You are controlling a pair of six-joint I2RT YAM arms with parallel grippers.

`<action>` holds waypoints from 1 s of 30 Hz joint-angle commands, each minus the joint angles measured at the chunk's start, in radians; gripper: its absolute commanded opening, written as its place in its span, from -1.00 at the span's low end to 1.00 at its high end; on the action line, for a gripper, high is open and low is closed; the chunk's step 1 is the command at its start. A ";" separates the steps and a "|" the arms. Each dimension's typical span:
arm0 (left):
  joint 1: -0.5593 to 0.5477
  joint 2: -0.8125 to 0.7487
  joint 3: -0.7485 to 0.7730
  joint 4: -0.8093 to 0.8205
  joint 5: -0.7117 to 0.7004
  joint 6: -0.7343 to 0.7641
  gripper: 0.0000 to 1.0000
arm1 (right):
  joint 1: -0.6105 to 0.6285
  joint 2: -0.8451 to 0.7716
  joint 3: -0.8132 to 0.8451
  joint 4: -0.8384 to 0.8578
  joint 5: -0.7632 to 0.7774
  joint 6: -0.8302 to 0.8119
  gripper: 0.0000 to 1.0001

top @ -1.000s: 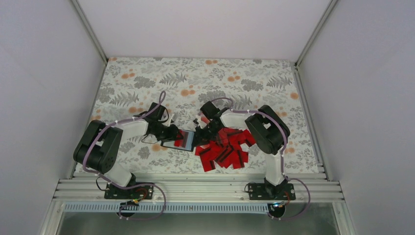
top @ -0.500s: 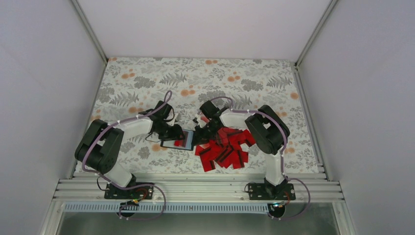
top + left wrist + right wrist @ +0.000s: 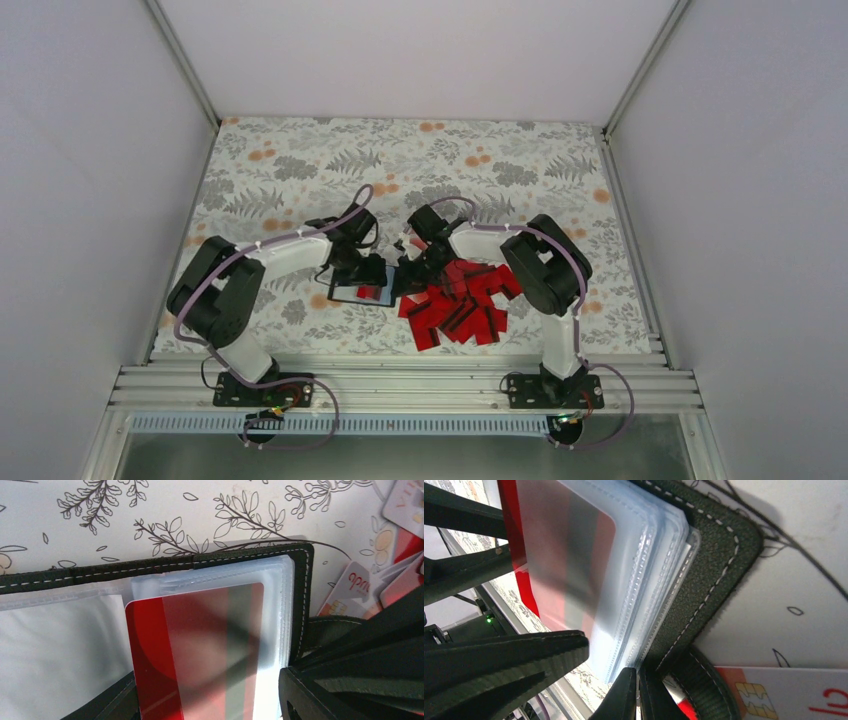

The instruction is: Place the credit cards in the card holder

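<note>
The card holder (image 3: pixel 348 297) lies open on the cloth, black stitched cover (image 3: pixel 225 560) and clear sleeves facing up. One red credit card (image 3: pixel 150 655) sits partly inside a sleeve, its left strip still outside (image 3: pixel 521 540). My left gripper (image 3: pixel 368 272) (image 3: pixel 207 707) stands open, one finger on each side of that card. My right gripper (image 3: pixel 405 278) (image 3: pixel 638 680) is shut on the holder's cover edge (image 3: pixel 719 555) at its right side. More credit cards (image 3: pixel 460 305) lie heaped just right of the holder.
Loose cards (image 3: pixel 357 582) (image 3: pixel 774 695) lie face up close to the holder's right edge, under the right arm. The floral cloth (image 3: pixel 300 170) covers the table, with white walls on three sides. An aluminium rail (image 3: pixel 400 385) runs along the near edge.
The left arm has reached to the right over the holder and its jaws have widened. Less of the red card shows outside the sleeve. The right gripper has not moved.
</note>
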 commanded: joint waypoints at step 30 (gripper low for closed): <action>-0.094 0.223 0.213 -0.254 -0.151 -0.251 0.33 | 0.000 0.000 -0.028 0.209 0.046 0.087 -0.92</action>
